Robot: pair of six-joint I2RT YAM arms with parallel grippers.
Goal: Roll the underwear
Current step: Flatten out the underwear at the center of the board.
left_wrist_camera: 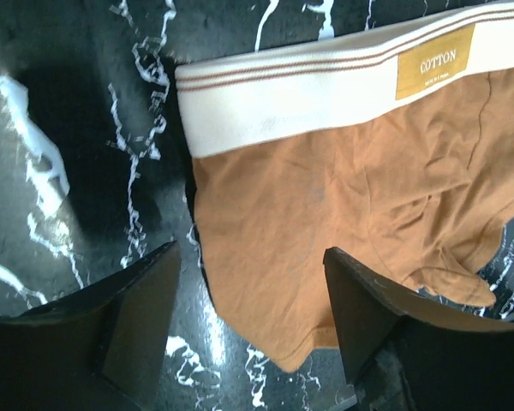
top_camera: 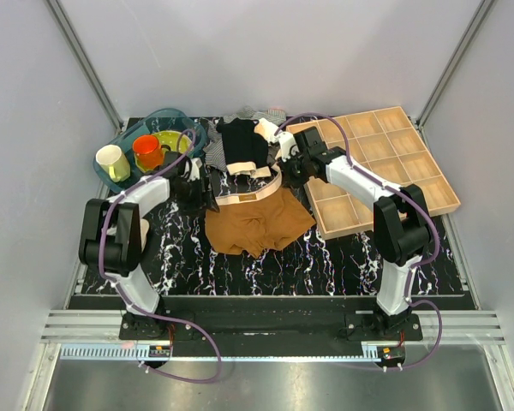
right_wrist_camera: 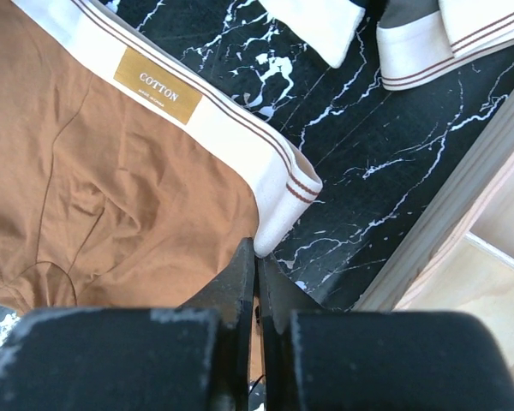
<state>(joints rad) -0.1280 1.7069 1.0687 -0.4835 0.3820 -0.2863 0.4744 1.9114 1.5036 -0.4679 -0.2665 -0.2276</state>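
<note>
Just left of the wooden tray (top_camera: pixel 394 219), the underwear (top_camera: pixel 257 224) lies on the marbled table (top_camera: pixel 343 257) with its tray-side waistband corner lifted. Its pale waistband (right_wrist_camera: pixel 240 128) runs crosswise toward the tray and its leg hems reach past the tray's near-left corner. No fold or roll has been started yet.

At the waistband end nearest the tray, the right gripper (right_wrist_camera: pixel 257 257) has its fingers pressed together on the cloth's edge, holding it up. Over the side farthest from the tray, the left gripper (left_wrist_camera: pixel 250 257) hovers with fingers apart, straddling the garment's outer edge and holding nothing.

The likely trouble is an uneven start. If only the tray-side corner lifts, the fabric would skew and the roll come out slanted. A pull toward the tray could snag cloth on its wall. The black garment (top_camera: pixel 240 141), lying on the tray's left just past the waistband, could also get swept in.
</note>
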